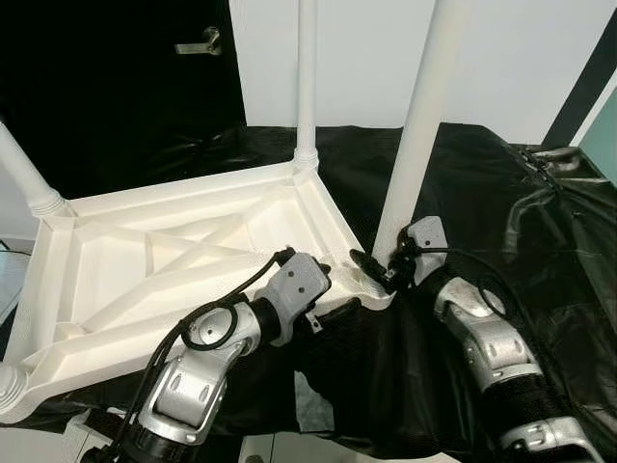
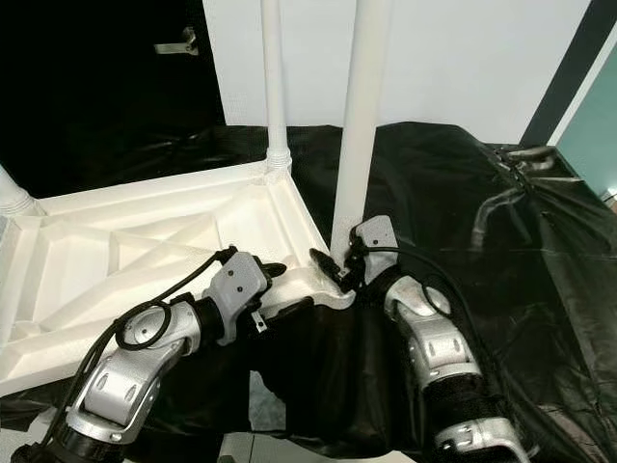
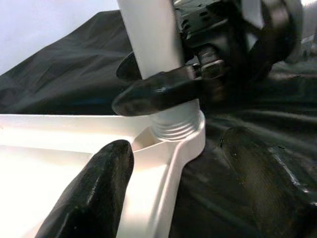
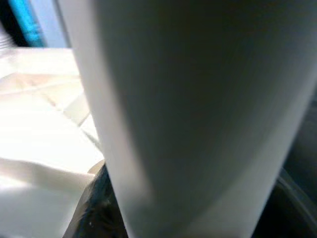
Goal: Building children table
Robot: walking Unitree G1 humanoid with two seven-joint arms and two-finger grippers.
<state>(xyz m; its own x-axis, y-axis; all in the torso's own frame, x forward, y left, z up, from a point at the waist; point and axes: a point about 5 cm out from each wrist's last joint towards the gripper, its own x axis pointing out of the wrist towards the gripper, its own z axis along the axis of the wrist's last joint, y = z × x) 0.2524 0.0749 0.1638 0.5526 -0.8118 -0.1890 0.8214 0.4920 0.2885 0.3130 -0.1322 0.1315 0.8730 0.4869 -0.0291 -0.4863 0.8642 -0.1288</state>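
The white tabletop (image 1: 183,256) is lying upside down on a black sheet (image 1: 540,251), ribbed underside facing up, with legs already standing in its other corners. At the corner nearest the robot, a leg (image 1: 416,145) is standing with its long axis close to vertical, leaning slightly, and its threaded foot is sitting in the corner socket (image 3: 173,130). The right gripper (image 1: 378,269) is closing narrowly around the leg just above the socket, one black finger (image 3: 153,93) crossing its front in the left wrist view. The left gripper (image 1: 323,307) is resting on the tabletop rim just beside that corner, one finger (image 3: 94,191) on the frame; whether its fingers are spread cannot be told. The right arm is the nearer to the leg; seating it probably calls for turning about its upright axis while the left steadies the tabletop.
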